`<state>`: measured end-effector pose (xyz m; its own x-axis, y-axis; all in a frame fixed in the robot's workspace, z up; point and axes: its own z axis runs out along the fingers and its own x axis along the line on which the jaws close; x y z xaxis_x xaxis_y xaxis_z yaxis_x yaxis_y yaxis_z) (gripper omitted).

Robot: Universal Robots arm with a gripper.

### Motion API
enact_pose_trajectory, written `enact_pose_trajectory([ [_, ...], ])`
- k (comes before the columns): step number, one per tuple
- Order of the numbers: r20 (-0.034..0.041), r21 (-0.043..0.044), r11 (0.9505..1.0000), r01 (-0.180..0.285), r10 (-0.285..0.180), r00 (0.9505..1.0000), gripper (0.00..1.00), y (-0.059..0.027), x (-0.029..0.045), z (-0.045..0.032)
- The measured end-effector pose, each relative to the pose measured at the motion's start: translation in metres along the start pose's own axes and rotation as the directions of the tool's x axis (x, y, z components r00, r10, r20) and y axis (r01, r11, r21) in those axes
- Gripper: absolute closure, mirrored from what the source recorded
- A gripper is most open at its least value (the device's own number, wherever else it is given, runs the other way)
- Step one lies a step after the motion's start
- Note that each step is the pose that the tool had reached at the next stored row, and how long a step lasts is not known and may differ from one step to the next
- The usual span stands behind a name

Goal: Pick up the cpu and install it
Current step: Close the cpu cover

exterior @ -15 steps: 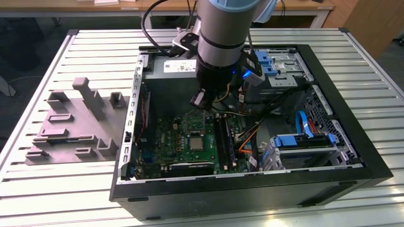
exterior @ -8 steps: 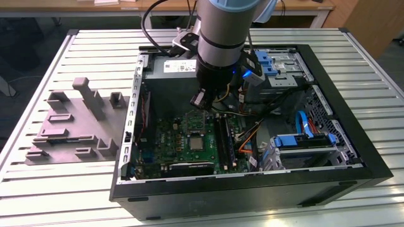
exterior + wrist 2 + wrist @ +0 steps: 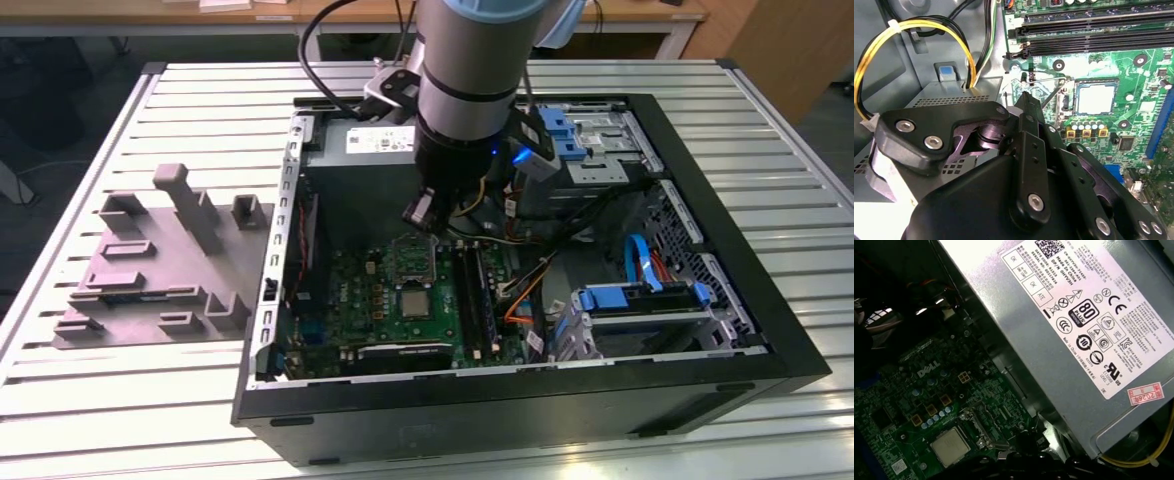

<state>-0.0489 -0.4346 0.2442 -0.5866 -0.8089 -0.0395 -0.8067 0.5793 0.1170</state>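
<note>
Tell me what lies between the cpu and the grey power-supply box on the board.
In the first wrist view, the socket's metal frame lies between the cpu and the power-supply box.

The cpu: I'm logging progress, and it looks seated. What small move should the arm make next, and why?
Probably a short move down, toward the socket's open metal frame: the small silver-grey square cpu already lies flat in the metal-framed socket of the green board, and the gripper hangs close beside it, near yellow and black cables.

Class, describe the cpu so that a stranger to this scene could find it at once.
Look inside the open computer case at the green board. The cpu lies flat in the metal-framed socket there, a small pale silver square among dark parts.
</note>
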Motion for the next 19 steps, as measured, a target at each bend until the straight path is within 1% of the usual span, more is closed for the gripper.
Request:
enact_pose_trajectory([
  [4, -0.0120, 0.0071, 0.9999, 0.011, -0.010, 0.9999, 0.89, -0.0001, 0.0005, -0.0001],
  [9, -0.0205, 0.0114, 0.9996, 0.024, -0.024, 0.9995, 0.89, -0.0002, 0.0015, -0.0001],
  [12, -0.0224, 0.0120, 0.9995, 0.031, -0.030, 0.9993, 0.89, -0.0002, 0.0025, -0.0001],
  [19, -0.0237, 0.0117, 0.9991, 0.041, -0.041, 0.9989, 0.89, -0.0031, 0.0082, -0.0007],
])
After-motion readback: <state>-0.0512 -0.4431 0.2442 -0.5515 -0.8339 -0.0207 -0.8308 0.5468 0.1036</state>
